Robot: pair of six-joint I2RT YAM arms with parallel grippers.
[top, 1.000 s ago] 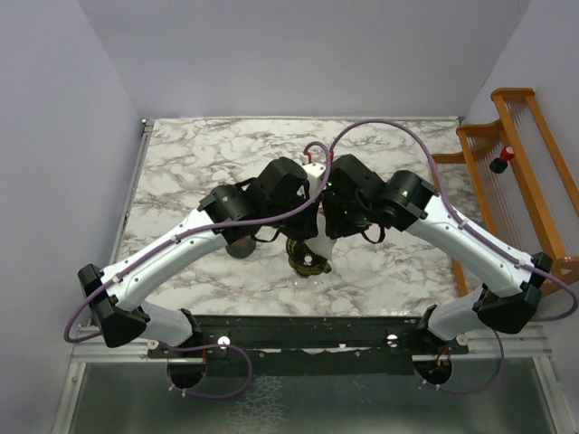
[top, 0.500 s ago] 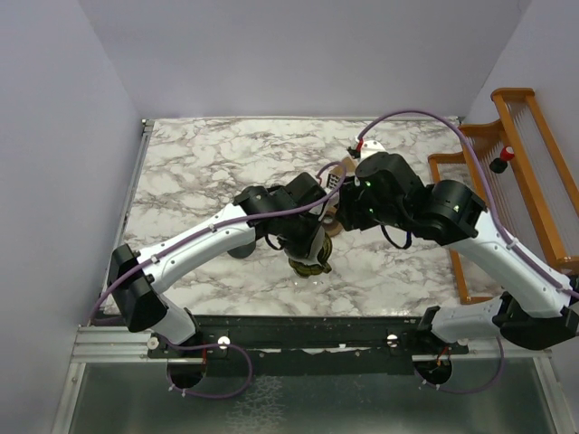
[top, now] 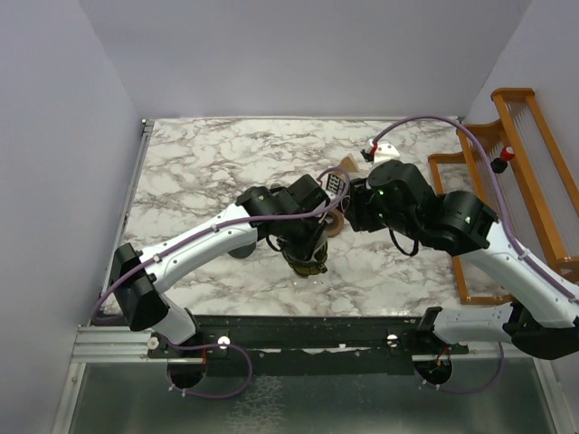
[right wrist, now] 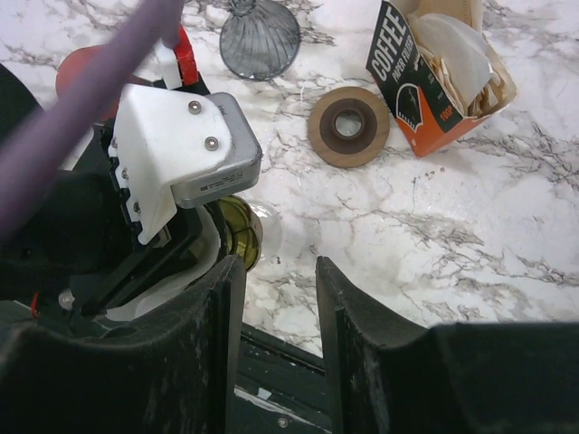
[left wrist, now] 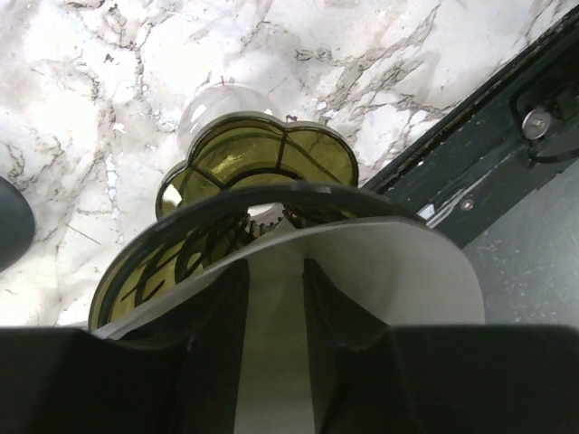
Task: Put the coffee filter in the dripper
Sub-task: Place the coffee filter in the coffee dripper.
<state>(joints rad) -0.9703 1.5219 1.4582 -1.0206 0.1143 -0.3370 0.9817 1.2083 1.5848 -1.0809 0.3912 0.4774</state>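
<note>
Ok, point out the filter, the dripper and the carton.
filter (left wrist: 403, 271), left wrist view, its white paper wall.
dripper (left wrist: 267, 155), left wrist view, its green scalloped flange.
carton (right wrist: 403, 77), right wrist view, its printed side.

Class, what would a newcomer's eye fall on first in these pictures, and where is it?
An olive-green dripper stands near the table's front edge, the white coffee filter sitting in its mouth between the left gripper's parted fingers. Behind it lies an open COFFEE carton.
</note>
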